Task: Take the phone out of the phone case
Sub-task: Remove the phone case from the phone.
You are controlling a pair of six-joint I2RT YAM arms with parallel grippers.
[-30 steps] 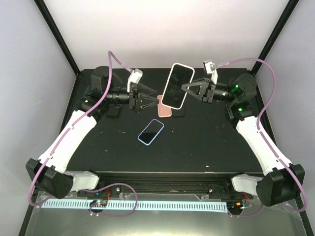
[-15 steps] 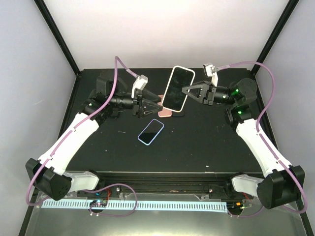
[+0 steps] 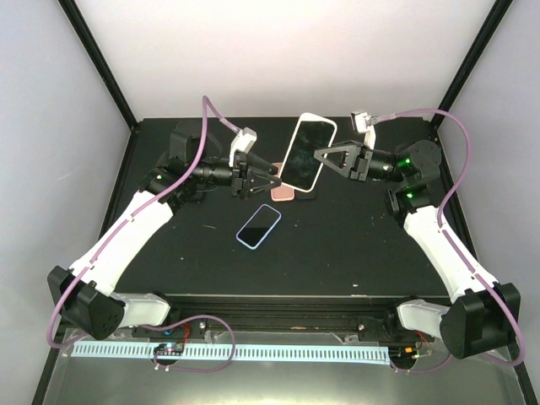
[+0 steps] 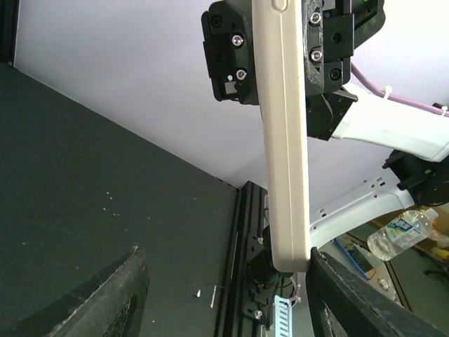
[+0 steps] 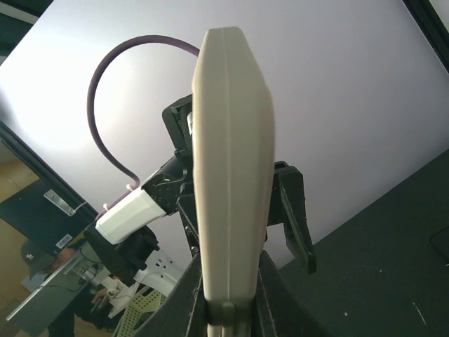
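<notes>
The case (image 4: 284,140) is plain cream-white, around a phone (image 3: 307,153) with a glossy black screen. The table (image 3: 354,245) is matte black with a few pale specks. On it a second phone (image 3: 258,226) has a dark screen in a pale lilac-blue rim. At its 1 o'clock lies a salmon-pink slab (image 3: 283,192), with a black slab (image 3: 307,194) at that one's 3 o'clock. The left arm (image 3: 126,232) and right arm (image 3: 443,245) are white with black joints. The cables (image 3: 419,110) are mauve. Green lights (image 3: 405,156) dot the right arm. The walls (image 3: 253,51) are pale lavender-white and the posts (image 3: 97,59) black.

black table (image 3: 354,253) below, blue-rimmed phone (image 3: 258,226) lying flat mid-table, pink slab (image 3: 283,192) and dark slab (image 3: 308,194) side by side behind it, water bottle (image 4: 396,235) beyond the table.
</notes>
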